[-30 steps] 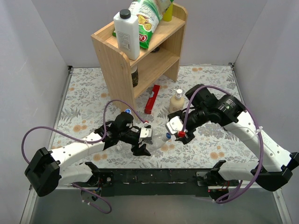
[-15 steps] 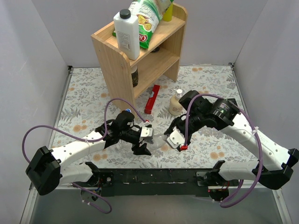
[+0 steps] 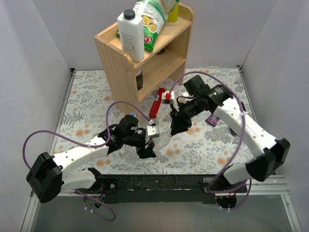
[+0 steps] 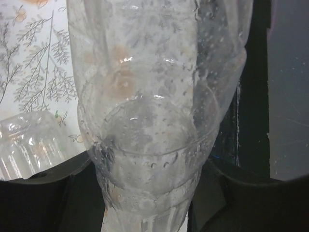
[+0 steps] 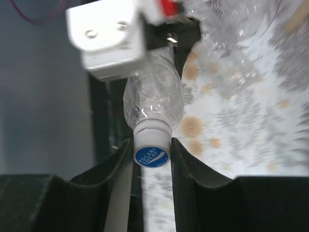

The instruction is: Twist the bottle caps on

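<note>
The right tool [image 5: 151,145] is pinched narrow on a blue cap [image 5: 151,157], one finger on each side, and the cap sits on the neck of a clear bottle [image 5: 153,99]. The left tool [image 3: 147,141] is closed around that bottle's body, holding it at a slant near the middle of the table's [image 3: 87,96] near edge. A second bottle [image 4: 29,145] lies just beside it, also clear.
</note>
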Action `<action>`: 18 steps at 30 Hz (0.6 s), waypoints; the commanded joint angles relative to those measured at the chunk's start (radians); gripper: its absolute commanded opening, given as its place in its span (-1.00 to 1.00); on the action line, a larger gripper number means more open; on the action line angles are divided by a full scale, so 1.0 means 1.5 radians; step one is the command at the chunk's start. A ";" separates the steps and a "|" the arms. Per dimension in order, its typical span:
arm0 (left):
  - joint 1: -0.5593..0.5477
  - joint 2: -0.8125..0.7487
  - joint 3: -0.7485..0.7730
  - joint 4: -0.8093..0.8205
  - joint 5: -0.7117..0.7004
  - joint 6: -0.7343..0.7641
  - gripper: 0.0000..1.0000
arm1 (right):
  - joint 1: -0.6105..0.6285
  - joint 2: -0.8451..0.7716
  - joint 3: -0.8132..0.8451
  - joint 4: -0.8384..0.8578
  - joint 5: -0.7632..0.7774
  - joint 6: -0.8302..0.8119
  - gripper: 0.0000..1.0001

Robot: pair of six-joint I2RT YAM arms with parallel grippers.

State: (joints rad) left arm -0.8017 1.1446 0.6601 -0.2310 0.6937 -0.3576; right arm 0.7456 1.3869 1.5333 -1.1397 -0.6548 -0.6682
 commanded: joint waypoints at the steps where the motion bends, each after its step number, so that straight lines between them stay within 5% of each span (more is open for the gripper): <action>1: -0.004 -0.028 0.037 0.167 -0.026 -0.086 -1.00 | -0.128 0.101 -0.059 0.006 -0.237 0.342 -0.70; 5: -0.004 -0.020 0.032 0.132 0.001 -0.079 -1.00 | -0.194 0.111 0.055 -0.003 -0.285 0.244 0.26; 8: -0.004 -0.015 0.033 0.092 0.024 -0.056 -1.00 | -0.233 0.125 0.210 -0.096 -0.303 0.112 0.66; 13: -0.004 -0.003 0.054 0.022 0.076 0.025 -1.00 | -0.217 0.007 0.162 -0.113 -0.274 -0.094 0.89; 18: -0.004 0.015 0.078 -0.028 0.104 0.095 -1.00 | -0.078 -0.138 0.009 -0.111 -0.083 -0.358 0.77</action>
State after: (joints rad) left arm -0.8024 1.1580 0.7204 -0.2119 0.7727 -0.3237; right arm 0.5037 1.3029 1.7012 -1.2400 -0.9562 -0.8276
